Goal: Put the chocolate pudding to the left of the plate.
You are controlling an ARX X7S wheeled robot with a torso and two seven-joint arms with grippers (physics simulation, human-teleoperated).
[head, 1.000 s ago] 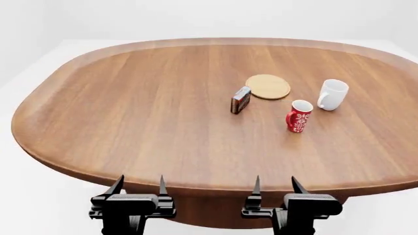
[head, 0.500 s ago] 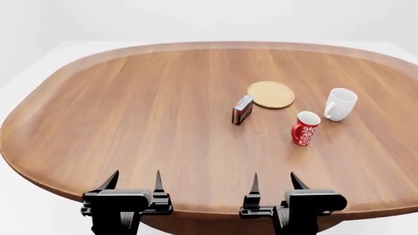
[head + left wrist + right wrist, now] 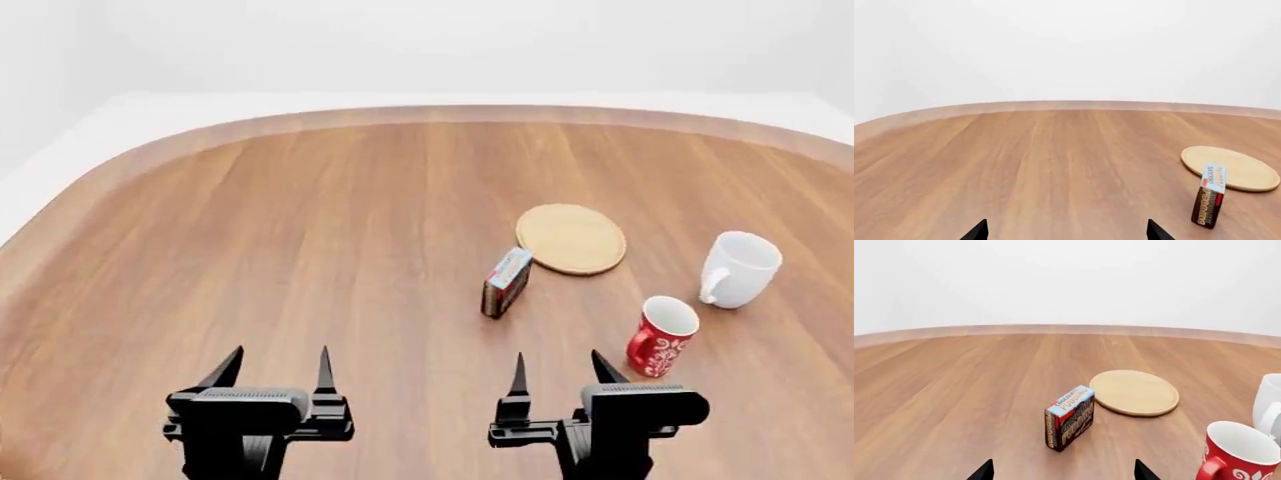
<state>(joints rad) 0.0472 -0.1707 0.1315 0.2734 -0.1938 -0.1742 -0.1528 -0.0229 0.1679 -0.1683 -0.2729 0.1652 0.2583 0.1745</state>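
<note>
The chocolate pudding (image 3: 507, 282) is a small dark brown carton with a light blue top, standing upright on the wooden table just in front and left of the plate (image 3: 571, 238), a flat round tan disc. Both show again in the right wrist view, pudding (image 3: 1069, 418) and plate (image 3: 1134, 392), and in the left wrist view, pudding (image 3: 1209, 201) and plate (image 3: 1231, 167). My left gripper (image 3: 275, 372) and right gripper (image 3: 555, 373) hover over the near part of the table, both open and empty, well short of the carton.
A red patterned mug (image 3: 662, 335) stands right of the pudding, close to my right gripper. A white mug (image 3: 738, 268) stands further right, beyond it. The oval wooden table (image 3: 267, 250) stretches wide to the left and far side.
The view has moved forward over the table. The pudding, plate and mugs now appear closer and lower in the head view, and the table's near edge has left the frame. Both grippers stay open.
</note>
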